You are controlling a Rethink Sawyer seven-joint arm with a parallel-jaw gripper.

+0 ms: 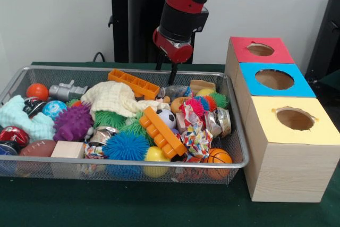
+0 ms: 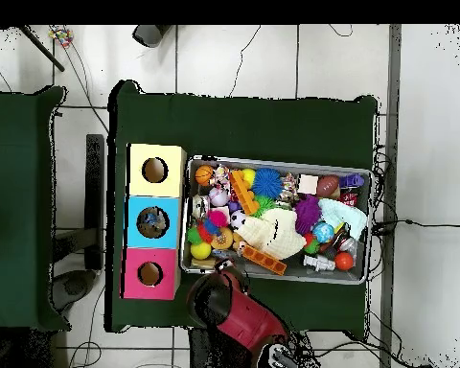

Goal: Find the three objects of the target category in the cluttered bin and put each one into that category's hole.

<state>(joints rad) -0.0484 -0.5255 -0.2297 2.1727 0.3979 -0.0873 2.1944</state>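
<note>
The wire bin (image 1: 234,131) sits on the green desk (image 1: 133,206), heaped with clutter: two orange toothed blocks (image 1: 162,131), a cream cloth (image 1: 114,98), a purple spiky ball (image 1: 73,123), a blue spiky ball (image 1: 125,146), a small soccer ball (image 1: 167,118), a mini basketball (image 1: 218,157), a toy football (image 1: 37,147) and a plain wooden block (image 1: 67,149). Just beside the bin stand three wooden boxes in a row — the red-topped box (image 1: 260,50), the blue-topped box (image 1: 275,79) and the yellow-topped box (image 1: 295,119) — each with a round hole in its lid. The pincer (image 1: 166,66) hangs over the bin's far rim, its two dark fingers spread slightly with nothing between them. From overhead, the desk stands on a pale tiled floor (image 2: 272,57) crossed by thin cables (image 2: 243,53), and a second green-covered table (image 2: 18,206) lies to one side.
</note>
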